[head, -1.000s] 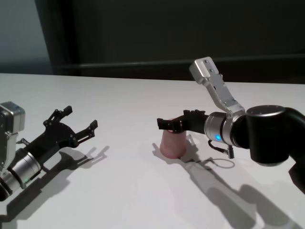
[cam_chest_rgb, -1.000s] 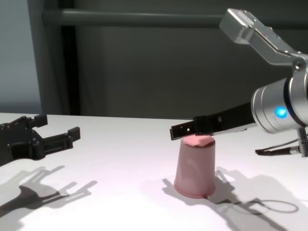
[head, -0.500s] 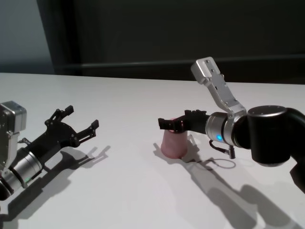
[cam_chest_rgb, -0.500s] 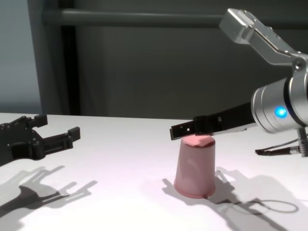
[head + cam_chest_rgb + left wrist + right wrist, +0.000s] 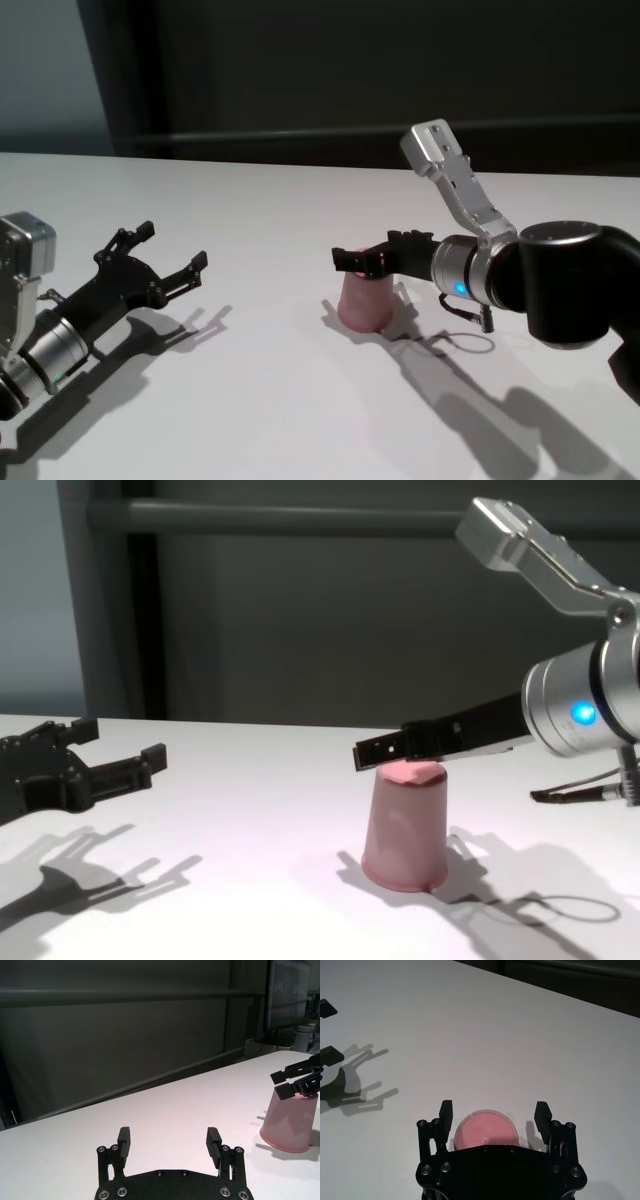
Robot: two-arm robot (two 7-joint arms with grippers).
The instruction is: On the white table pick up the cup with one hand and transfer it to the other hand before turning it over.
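The pink cup [image 5: 365, 300] stands upside down, base up, on the white table [image 5: 270, 410] right of centre. My right gripper [image 5: 358, 262] is open and just above the cup's upturned base, one finger on each side and apart from it. From the right wrist, the cup [image 5: 485, 1132] lies between the spread fingers, close to the palm of the right gripper [image 5: 493, 1106]. My left gripper [image 5: 168, 246] rests open and low at the left, far from the cup. From the left wrist, the left gripper [image 5: 168, 1136] holds nothing and the cup [image 5: 290, 1122] stands off to the side.
The shadow of a thin cable [image 5: 465, 335] loops on the table below the right wrist. A dark wall with a rail [image 5: 300, 520] runs behind the table's far edge. Bare tabletop lies between the two grippers.
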